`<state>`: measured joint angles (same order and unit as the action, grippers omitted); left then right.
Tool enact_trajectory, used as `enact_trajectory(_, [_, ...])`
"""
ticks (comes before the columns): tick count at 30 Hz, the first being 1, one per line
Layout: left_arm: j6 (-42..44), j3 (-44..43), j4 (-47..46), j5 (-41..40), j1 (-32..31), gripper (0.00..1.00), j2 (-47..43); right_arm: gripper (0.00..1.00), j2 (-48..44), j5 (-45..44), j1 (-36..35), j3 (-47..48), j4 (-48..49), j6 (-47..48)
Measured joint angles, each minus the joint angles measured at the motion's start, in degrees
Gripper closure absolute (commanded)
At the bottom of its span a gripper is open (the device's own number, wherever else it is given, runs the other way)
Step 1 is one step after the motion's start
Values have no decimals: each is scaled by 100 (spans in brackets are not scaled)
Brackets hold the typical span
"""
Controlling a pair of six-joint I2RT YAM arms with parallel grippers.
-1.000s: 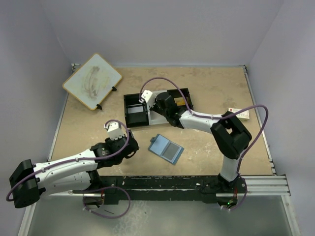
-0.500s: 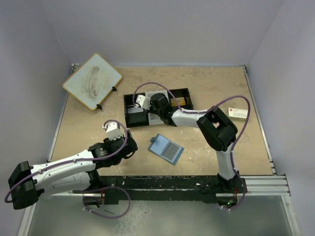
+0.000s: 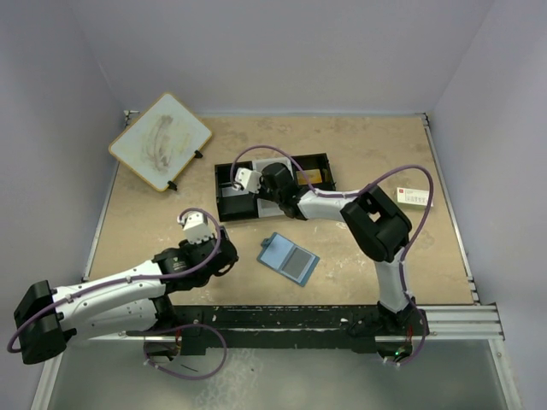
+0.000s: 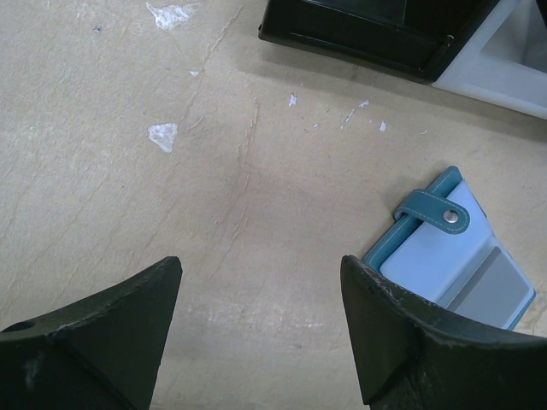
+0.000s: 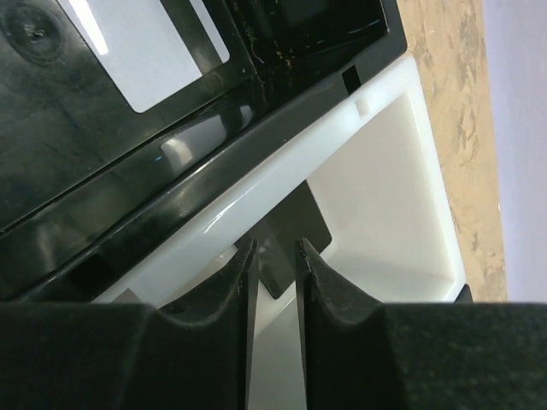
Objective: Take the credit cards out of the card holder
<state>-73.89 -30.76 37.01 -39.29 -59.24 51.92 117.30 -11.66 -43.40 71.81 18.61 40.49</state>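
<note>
Nearest, on the left, the left end effector (image 4: 259,266) hangs over bare tabletop (image 4: 128,196) with its fingers spread wide and nothing between them. Just to its right lies the card holder (image 4: 453,256), opened flat like a book on the tabletop near the middle of the near edge. It is apart from both end effectors and from the tray. Its snap tab (image 4: 436,213) folds over the paler blue inside, and one leaf shows a grey panel (image 4: 489,282). Whether any card sits in its pockets cannot be told.

Farther back, at the centre, stands the three-compartment tray (image 3: 220,195), with black left and right compartments and a white one between them. The right arm reaches across it from the right. In the right wrist view the right end effector (image 5: 275,252) hangs at the wall between the left black compartment and the white compartment (image 5: 385,188). Its fingers (image 5: 226,290) stand only narrowly apart. A dark flat card (image 5: 299,229) stands tilted in the white compartment, in line with that gap. Whether the pads press on it cannot be told. A pale rectangle (image 5: 145,51) shows on the floor of the black compartment, and it may be a card or a reflection. The right compartment holds a yellowish flat piece (image 3: 309,177).

At the right edge lies a white card with red print (image 3: 414,196), and at the far left a smudged white board (image 3: 161,141).
</note>
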Motion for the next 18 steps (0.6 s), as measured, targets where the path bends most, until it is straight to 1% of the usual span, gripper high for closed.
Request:
enact_trajectory(3, [0,-9,-4,4,0,27,33,70,-68,140,31,-17,-11,-37])
enact_trajectory(6, [2,-9,-7,4,0,27,48,66,-142,247,46,-17,-22,-166])
enact_trajectory(7, [2,-9,-7,7,0,27,59,66,-170,282,59,-17,-31,-236])
enact_trajectory(9, [2,-9,-9,9,0,27,79,71,-289,372,107,-42,-42,-529])
enact_trajectory(12, [7,-11,-20,13,0,27,98,76,-586,476,269,-59,-116,-1353])
enact_trajectory(18, [109,-107,-105,68,0,27,232,72,-1292,555,695,-103,-492,-3377])
